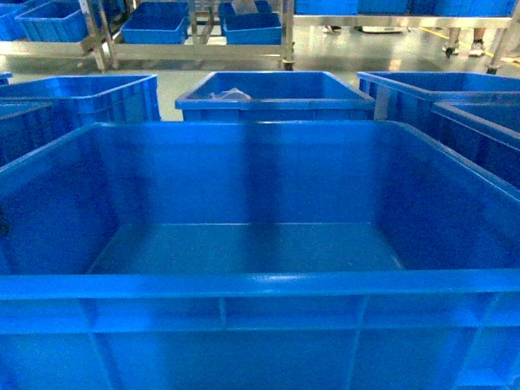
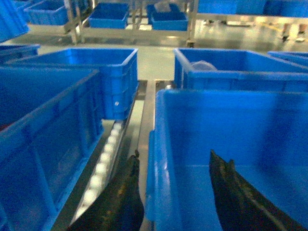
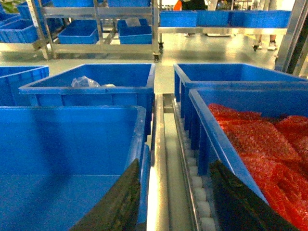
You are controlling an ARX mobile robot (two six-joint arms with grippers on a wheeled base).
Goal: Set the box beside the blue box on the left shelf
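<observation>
Left gripper: dark fingers straddle the left wall of the box, one finger outside beside the roller track, the other inside; whether the pads press the wall cannot be told

Left of that gripper, a neighbouring blue crate stands just beside the box, and a second blue crate stands further along the same row. A rail of white rollers belonging to the left shelf runs between that row and the box

The box fills the centre of the head view, upright, with a bare floor; its thick near rim spans the lower frame. Directly beyond it stands a crate holding a clear plastic bag

Right gripper: fingers straddle the right wall of the box, one finger inside and the other over the roller rail; contact with the wall cannot be confirmed

Right of the rail, a crate filled with red material stands near the box, separated from it by the rail

Background: metal racks carrying further blue crates
</observation>
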